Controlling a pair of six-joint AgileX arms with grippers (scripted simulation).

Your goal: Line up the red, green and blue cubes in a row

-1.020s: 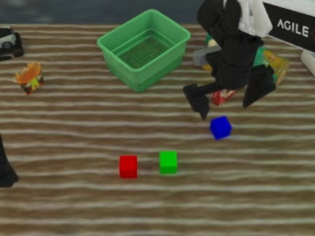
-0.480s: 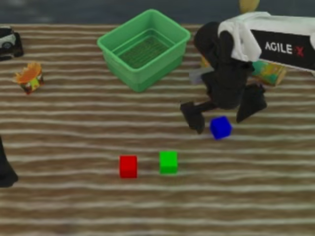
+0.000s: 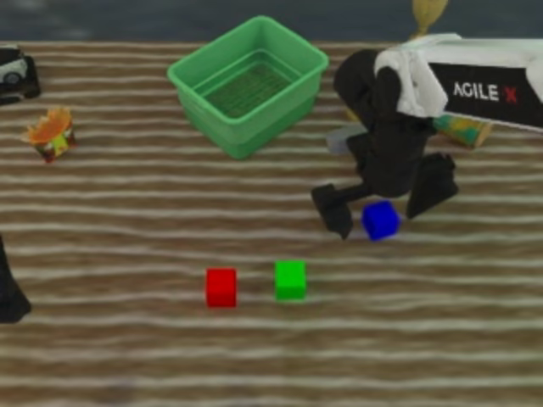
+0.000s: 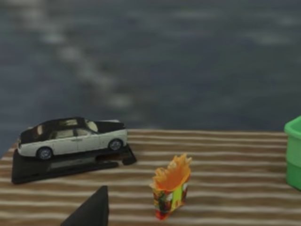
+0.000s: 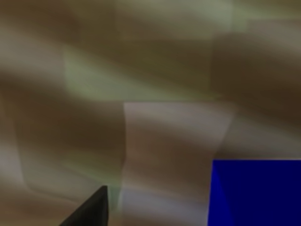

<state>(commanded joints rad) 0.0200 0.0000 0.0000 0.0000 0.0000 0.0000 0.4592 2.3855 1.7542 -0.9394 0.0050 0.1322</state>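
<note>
Top view: our right gripper [image 3: 383,209] straddles the blue cube [image 3: 380,220], fingers spread, right of centre.
Red cube [image 3: 221,287] and green cube [image 3: 290,279] already sit side by side lower centre; blue must join them. Left arm parked at the left edge.

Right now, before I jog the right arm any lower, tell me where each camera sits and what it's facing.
Top view: above the table, looking down; the open right gripper straddles the blue cube, with the red cube and green cube side by side nearer the front; the parked left arm shows at the left edge.
Left wrist view: low, facing the toy car, fries packet and basket; one dark fingertip shows.
Right wrist view: close over the table; one fingertip shows.
Shared: right wrist and top views both show the blue cube.
</note>
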